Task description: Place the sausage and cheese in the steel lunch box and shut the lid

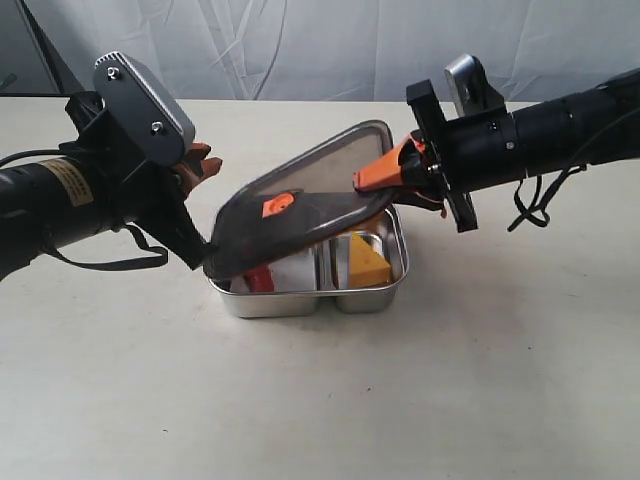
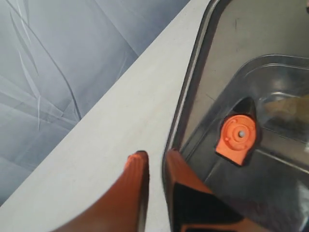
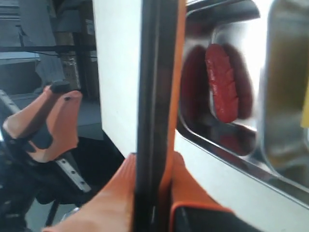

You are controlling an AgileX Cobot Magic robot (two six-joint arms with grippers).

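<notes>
The steel lunch box (image 1: 300, 305) stands mid-table. The red sausage (image 1: 258, 279) (image 3: 222, 84) lies in its left compartment and the yellow cheese (image 1: 366, 263) in the right one. The dark lid (image 1: 310, 215) (image 2: 270, 96) (image 3: 154, 72), with its orange valve (image 1: 278, 205) (image 2: 237, 137), hangs tilted over the box, low at the left corner. My right gripper (image 1: 368, 180) (image 3: 152, 157) is shut on the lid's right edge. My left gripper (image 1: 208, 165) (image 2: 154, 157) is at the lid's far-left edge. One finger lies over the lid, the other off it, with a narrow gap holding nothing.
Bare cream tabletop (image 1: 450, 400) surrounds the box on all sides. A pale wrinkled curtain (image 1: 300, 40) hangs behind the table's far edge. Both arms reach in low from either side of the box.
</notes>
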